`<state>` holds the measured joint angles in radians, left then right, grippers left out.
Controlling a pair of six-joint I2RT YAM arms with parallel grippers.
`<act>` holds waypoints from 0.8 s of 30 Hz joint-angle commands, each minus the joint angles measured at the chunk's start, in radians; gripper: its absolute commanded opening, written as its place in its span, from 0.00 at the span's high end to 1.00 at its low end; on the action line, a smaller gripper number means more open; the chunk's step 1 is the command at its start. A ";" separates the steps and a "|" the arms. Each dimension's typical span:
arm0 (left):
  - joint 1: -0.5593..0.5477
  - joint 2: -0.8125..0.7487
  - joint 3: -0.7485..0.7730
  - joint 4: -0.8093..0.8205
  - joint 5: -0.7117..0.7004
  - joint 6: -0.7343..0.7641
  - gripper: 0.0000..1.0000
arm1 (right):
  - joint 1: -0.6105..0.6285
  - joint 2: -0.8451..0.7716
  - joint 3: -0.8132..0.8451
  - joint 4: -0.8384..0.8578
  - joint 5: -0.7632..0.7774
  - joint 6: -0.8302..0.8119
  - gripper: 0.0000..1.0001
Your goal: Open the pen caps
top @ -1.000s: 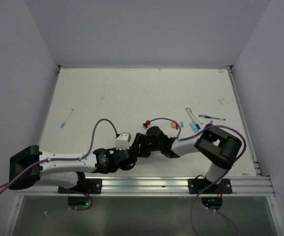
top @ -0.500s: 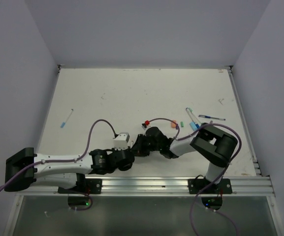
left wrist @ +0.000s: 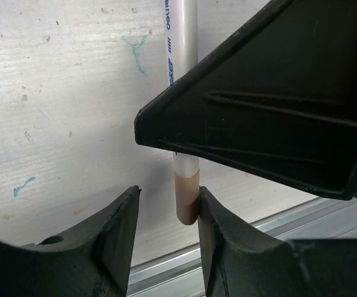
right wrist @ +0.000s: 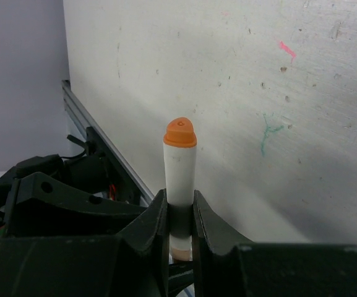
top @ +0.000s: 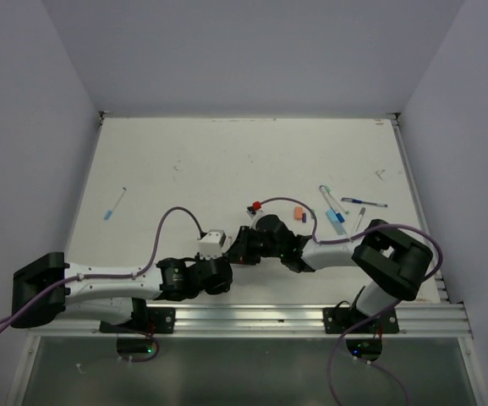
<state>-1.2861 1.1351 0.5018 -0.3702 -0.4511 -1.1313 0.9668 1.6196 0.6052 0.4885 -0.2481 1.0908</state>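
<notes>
**Pen held between 2 grippers near the counter's front edge**

Nearest the front rail, at the left gripper (left wrist: 169, 207): jaws a little apart, straddling the tan-orange pen cap (left wrist: 186, 199). 1 finger (left wrist: 218, 241) against the cap, a strip of bare counter (left wrist: 60, 124) showing between the cap and the other finger. Cap seated on the end of the white pen barrel (left wrist: 184, 37), blue print running along it.

Just beyond, in the right gripper (right wrist: 180, 213): clamped tight on that barrel near the cap, with the orange end plug (right wrist: 180, 133) poking out past the fingers.

Farther back and to the right, lying loose on the counter: 1 orange cap (top: 300, 213) and 1 light blue cap (top: 335, 217), apart from each other. Beyond those, close together, a pale pen (top: 331, 197) and a dark pen (top: 364, 203).

Well apart, toward the far left: 1 lone pen (top: 114, 204), blue at its nearer end.
</notes>
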 commanded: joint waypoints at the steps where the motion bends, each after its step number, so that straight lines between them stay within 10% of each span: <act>1: -0.007 0.005 0.023 0.019 -0.023 0.028 0.56 | 0.003 -0.052 -0.002 -0.008 0.015 -0.020 1.00; 24: -0.007 0.006 0.043 0.065 -0.018 0.082 0.76 | 0.024 0.005 0.005 0.027 -0.020 -0.008 1.00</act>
<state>-1.2911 1.1400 0.5087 -0.3298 -0.4454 -1.0782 0.9817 1.6165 0.6037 0.4938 -0.2531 1.0889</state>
